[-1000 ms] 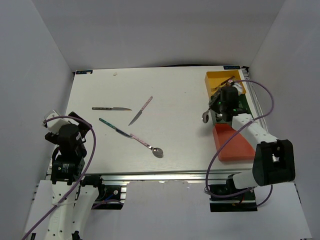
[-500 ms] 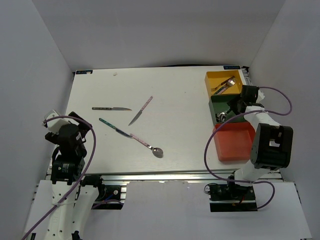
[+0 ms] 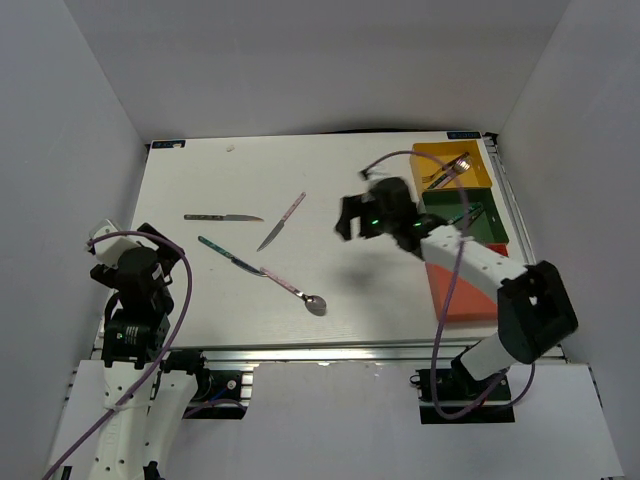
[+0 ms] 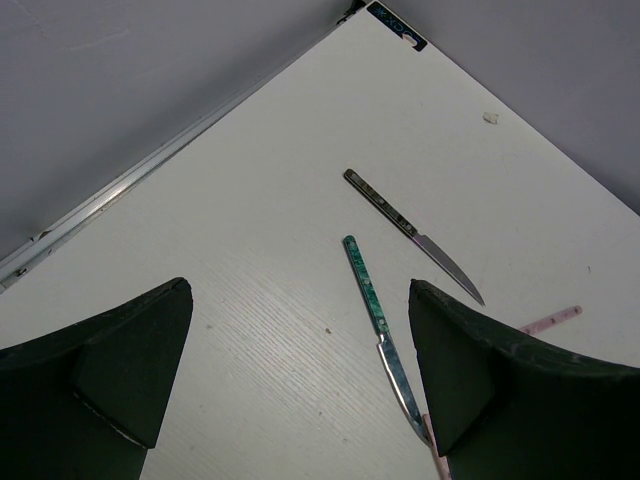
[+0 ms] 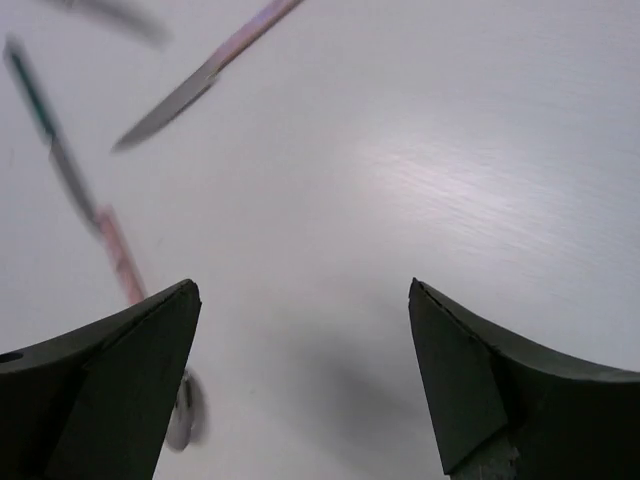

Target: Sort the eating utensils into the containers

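Note:
Four eating utensils lie on the white table (image 3: 330, 290): a dark-handled knife (image 3: 223, 216) (image 4: 410, 230), a pink-handled knife (image 3: 282, 221) (image 5: 200, 75), a teal-handled knife (image 3: 228, 253) (image 4: 375, 310) and a pink-handled spoon (image 3: 297, 292) (image 5: 125, 265). The containers stand in a row at the right edge: yellow (image 3: 428, 156) with forks (image 3: 448, 170) inside, dark green (image 3: 488, 232), red-orange (image 3: 462, 295). My right gripper (image 3: 350, 220) (image 5: 303, 300) hovers open and empty over the table's middle, right of the knives. My left gripper (image 3: 135, 262) (image 4: 300, 300) is open and empty at the near left.
White walls enclose the table on three sides. My right arm and its purple cable (image 3: 445, 250) cross over the green and red-orange containers. A small speck (image 3: 231, 148) lies near the far edge.
My right gripper carried a spoon to the green container, opened and let it go, then swung left over the table's middle. The left arm has not moved.

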`<action>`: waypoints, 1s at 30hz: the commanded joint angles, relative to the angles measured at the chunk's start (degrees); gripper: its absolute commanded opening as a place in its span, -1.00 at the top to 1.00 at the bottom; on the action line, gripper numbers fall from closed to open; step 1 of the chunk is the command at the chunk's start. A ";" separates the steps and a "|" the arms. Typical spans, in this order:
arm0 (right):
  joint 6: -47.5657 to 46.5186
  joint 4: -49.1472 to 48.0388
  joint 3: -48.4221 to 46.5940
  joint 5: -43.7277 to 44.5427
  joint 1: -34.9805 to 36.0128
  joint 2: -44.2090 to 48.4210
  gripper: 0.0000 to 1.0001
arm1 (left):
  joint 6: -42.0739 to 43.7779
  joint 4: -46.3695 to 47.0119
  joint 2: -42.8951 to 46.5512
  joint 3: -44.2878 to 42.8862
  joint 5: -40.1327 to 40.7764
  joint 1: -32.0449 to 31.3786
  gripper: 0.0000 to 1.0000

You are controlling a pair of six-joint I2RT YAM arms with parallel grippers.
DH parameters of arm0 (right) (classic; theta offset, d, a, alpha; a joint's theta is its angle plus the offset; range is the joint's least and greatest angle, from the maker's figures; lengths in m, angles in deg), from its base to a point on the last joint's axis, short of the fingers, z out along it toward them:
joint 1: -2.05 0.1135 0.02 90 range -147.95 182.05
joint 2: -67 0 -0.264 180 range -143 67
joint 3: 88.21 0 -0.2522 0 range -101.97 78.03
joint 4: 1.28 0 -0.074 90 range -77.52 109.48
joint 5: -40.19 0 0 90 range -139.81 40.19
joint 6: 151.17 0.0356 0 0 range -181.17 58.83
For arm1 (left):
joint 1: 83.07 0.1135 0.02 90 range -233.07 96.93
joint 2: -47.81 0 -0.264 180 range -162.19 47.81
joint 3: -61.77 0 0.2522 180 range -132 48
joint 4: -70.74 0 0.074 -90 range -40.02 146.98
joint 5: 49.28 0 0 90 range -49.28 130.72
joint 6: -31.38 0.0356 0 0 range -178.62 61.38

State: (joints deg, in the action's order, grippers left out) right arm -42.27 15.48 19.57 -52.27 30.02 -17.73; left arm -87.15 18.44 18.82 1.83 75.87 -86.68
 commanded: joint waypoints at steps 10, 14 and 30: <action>-17.22 13.77 -19.74 10.89 31.87 -25.47 -0.32 | -0.47 -0.39 -0.19 0.29 1.14 -0.34 -0.96; -17.40 16.15 -24.42 11.07 33.64 -32.06 -0.19 | -0.47 -0.30 -0.36 0.29 0.88 -0.34 -0.96; 4.36 6.99 -8.85 14.55 21.05 -11.29 1.00 | -0.38 -0.13 0.60 0.38 0.62 -0.34 -0.96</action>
State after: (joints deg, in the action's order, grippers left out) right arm -48.94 28.82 4.06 -36.62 61.36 -42.60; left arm -87.19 18.39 18.99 1.83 76.20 -86.92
